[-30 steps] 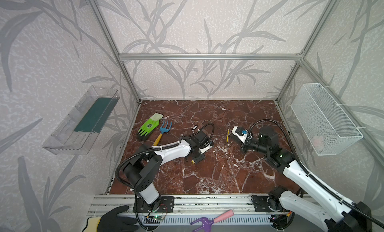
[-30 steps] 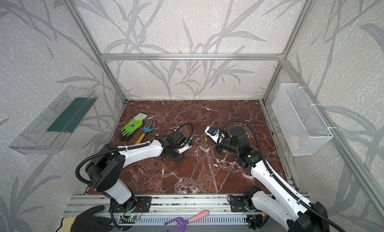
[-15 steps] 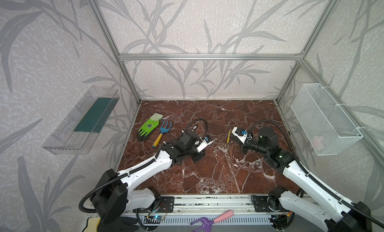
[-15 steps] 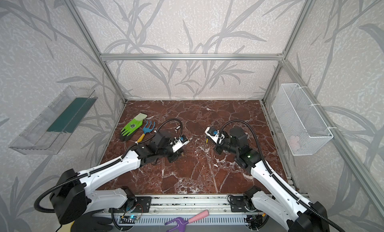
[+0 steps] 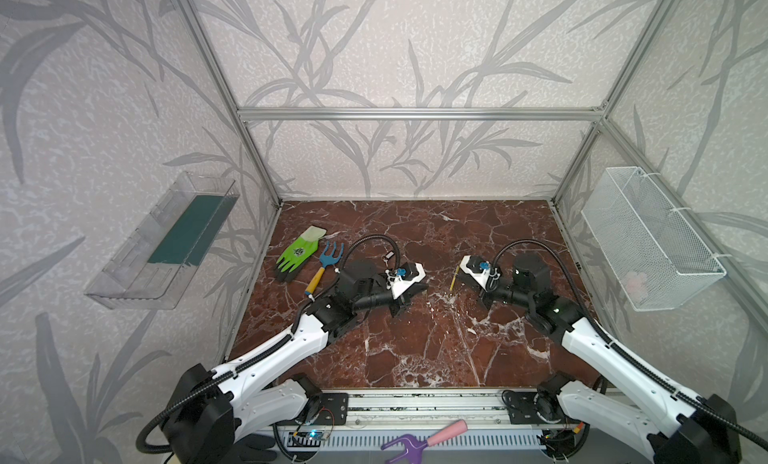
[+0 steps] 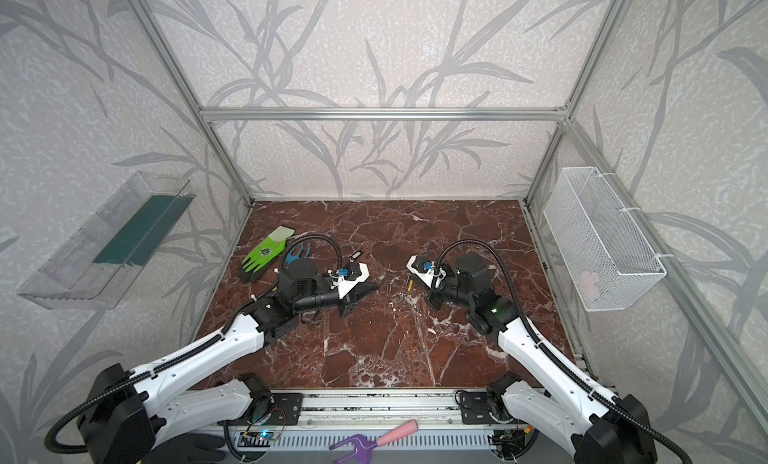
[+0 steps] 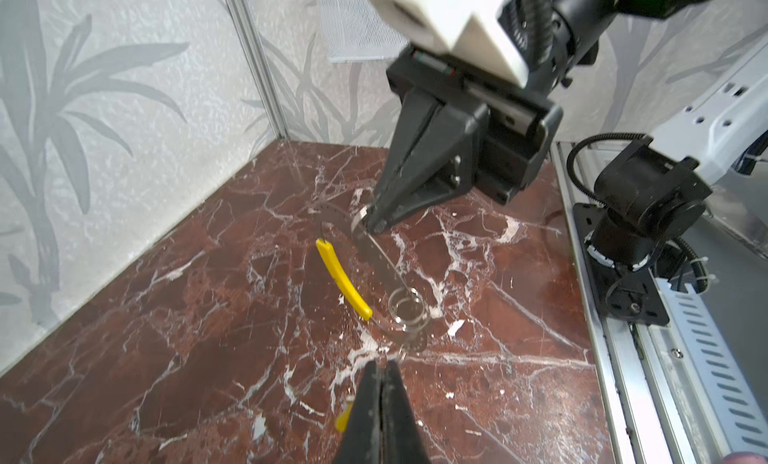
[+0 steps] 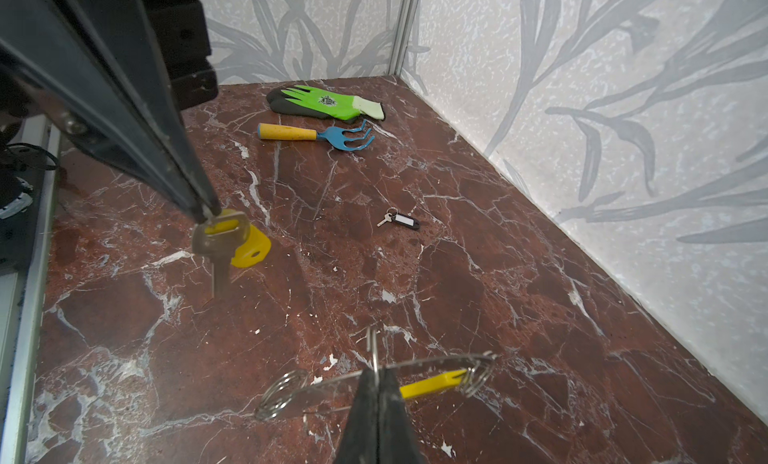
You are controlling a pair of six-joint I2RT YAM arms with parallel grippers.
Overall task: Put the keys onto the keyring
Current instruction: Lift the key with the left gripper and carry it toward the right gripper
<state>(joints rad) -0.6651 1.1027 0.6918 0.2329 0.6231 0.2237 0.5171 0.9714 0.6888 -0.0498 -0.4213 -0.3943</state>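
The keyring [image 7: 343, 277] is clamped in the right gripper [image 8: 377, 372]. The jaws are pressed together on the thin grey wire, close to the yellow segment. The loop extends out from the fingertips to both sides. A small coiled split ring [image 8: 280, 393] hangs on the wire at one side and a second one [image 8: 478, 374] at the other.

The key with the yellow tag [image 8: 220, 242] is clamped by its head in the left gripper [image 7: 380, 368]. The jaws are together on it, and the blade points down toward the desk [image 8: 498, 275]. This key sits near the end of the loop that faces the left arm. The wrist views do not show clearly enough whether key and loop touch.

The key with the black fob [image 8: 401, 222] lies flat on the desk. It is well apart from both grippers, on the far side of the left gripper in both top views.

Further out, near the far left corner of the desk:
- A green and black glove [image 8: 328, 102] lies flat.
- A blue hand rake [image 8: 320, 134] with a yellow handle lies just beside the glove.

On the enclosure:
- A white wire basket [image 5: 648, 242] hangs on the right wall.
- A clear tray [image 5: 166, 242] is fixed to the left wall.
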